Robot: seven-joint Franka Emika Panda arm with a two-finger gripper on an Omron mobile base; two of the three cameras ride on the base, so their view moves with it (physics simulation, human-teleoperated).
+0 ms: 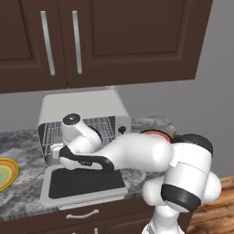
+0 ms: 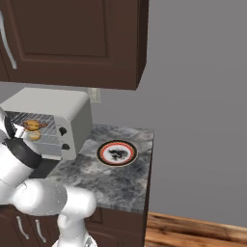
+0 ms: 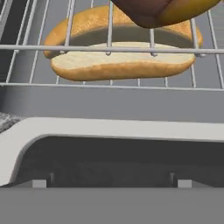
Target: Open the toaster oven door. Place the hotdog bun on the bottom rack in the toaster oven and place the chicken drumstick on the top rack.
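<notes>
The toaster oven (image 1: 82, 105) (image 2: 48, 103) stands on the counter with its door (image 1: 84, 183) (image 3: 109, 127) folded flat down in front. In the hand view the hotdog bun (image 3: 122, 59) lies on the lower wire rack, seen through the wires of the top rack (image 3: 109, 49). The brown chicken drumstick (image 3: 166, 8) rests on that upper rack. From the right, the drumstick (image 2: 33, 125) sits just above the bun (image 2: 34, 135). My gripper (image 3: 111, 183) hovers over the open door, facing the opening, open and holding nothing, well short of both foods.
A red-rimmed plate (image 2: 116, 153) lies on the marble counter right of the oven. A yellow-green plate (image 1: 5, 172) sits at the left edge. Dark upper cabinets (image 1: 91, 36) hang over the oven. The counter ends at the right (image 2: 147, 169).
</notes>
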